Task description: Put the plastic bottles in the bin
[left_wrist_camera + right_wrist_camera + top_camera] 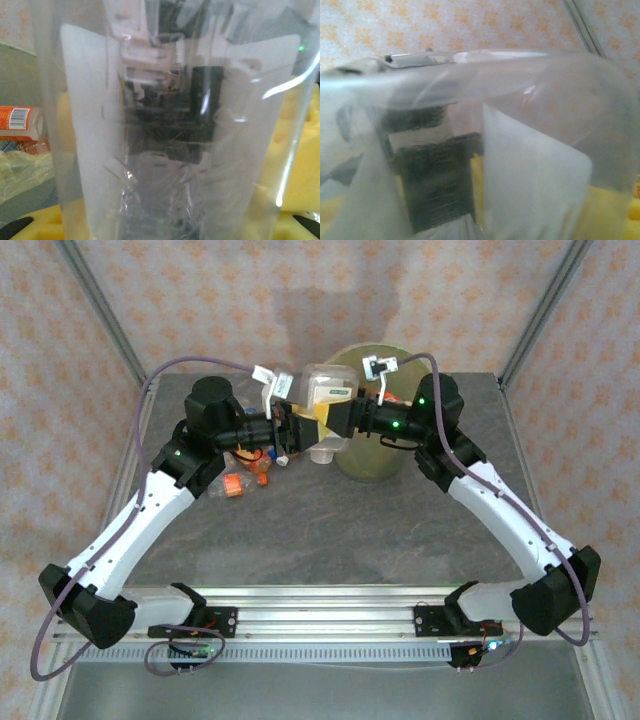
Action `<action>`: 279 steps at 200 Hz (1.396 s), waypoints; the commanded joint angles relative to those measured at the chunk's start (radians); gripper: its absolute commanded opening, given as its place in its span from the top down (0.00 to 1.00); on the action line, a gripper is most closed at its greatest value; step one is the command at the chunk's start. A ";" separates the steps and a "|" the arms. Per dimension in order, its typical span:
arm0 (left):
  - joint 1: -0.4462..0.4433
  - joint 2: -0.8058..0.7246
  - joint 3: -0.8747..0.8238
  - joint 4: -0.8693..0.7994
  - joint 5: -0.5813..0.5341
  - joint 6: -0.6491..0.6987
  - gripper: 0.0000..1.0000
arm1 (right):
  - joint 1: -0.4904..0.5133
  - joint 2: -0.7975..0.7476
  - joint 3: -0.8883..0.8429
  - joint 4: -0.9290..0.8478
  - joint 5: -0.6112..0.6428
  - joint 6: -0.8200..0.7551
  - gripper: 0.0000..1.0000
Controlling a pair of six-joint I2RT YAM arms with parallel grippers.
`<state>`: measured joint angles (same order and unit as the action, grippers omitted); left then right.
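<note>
While the clear bottle (325,398) is being pinched by the left gripper (297,425) at the rim of the bin (370,468) | right gripper (338,418) is being held nearer the bin, its grip cannot be told

I count one clear bottle (325,398) raised at far centre, one bin (378,468) just right of it, and a heap of bottles (240,483) at left, too tangled to number.

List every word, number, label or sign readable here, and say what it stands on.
No text can be read.
Orange-labelled bottle: a barcode, its digits too blurred to read.
Clear bottle: a white label, no legible print.
Bottle pile: orange labels, too small to read.
</note>
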<state>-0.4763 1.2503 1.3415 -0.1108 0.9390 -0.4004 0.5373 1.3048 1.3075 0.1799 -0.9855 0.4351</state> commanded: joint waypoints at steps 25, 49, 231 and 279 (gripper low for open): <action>-0.018 -0.023 0.032 0.008 0.025 0.058 0.42 | 0.006 -0.017 0.030 0.067 0.014 -0.008 0.38; -0.017 -0.028 0.035 -0.030 0.005 0.082 0.21 | 0.006 -0.035 0.031 0.015 0.074 -0.038 0.54; -0.015 -0.220 -0.012 -0.256 -0.569 0.187 0.00 | -0.049 0.393 0.965 -1.118 1.008 -0.965 0.71; -0.016 -0.249 -0.029 -0.265 -0.618 0.207 0.00 | -0.091 0.621 1.203 -1.195 1.037 -1.166 0.75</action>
<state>-0.4911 1.0317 1.3262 -0.3794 0.3706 -0.2245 0.4622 1.8713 2.4115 -0.9436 -0.0025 -0.5671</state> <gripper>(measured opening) 0.999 0.474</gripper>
